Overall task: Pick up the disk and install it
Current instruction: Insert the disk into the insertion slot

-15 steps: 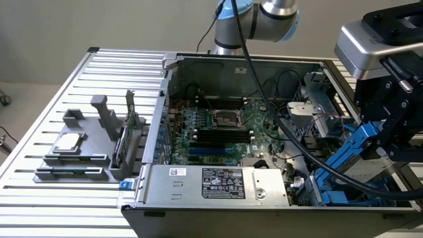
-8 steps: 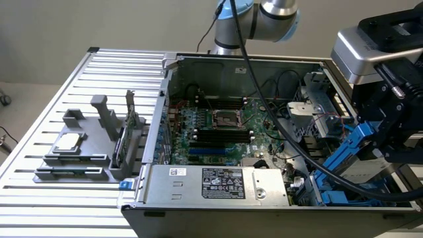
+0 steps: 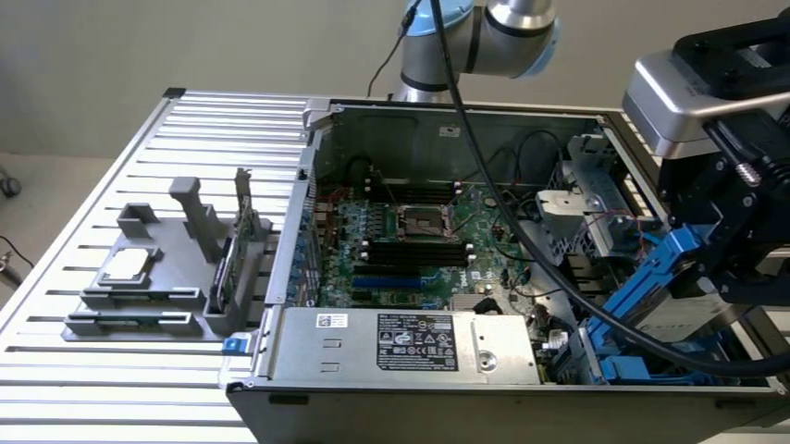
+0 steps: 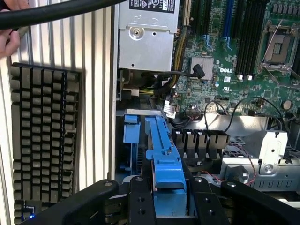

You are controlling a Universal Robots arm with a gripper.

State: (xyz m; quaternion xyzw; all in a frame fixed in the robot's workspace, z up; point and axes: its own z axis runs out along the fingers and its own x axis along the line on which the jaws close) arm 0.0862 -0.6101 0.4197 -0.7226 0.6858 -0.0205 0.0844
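exterior view high, angled down into computer case (image 3: 494, 416); wrist view close above; both share motherboard (image 3: 487, 217)

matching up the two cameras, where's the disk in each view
Exterior view: the disk is at the exterior view's right, tilted over the open computer case, held in the gripper.
Wrist view: the disk's blue rail runs between the gripper's black fingers, with the motherboard beyond.
Shared landmark: the silver power supply.
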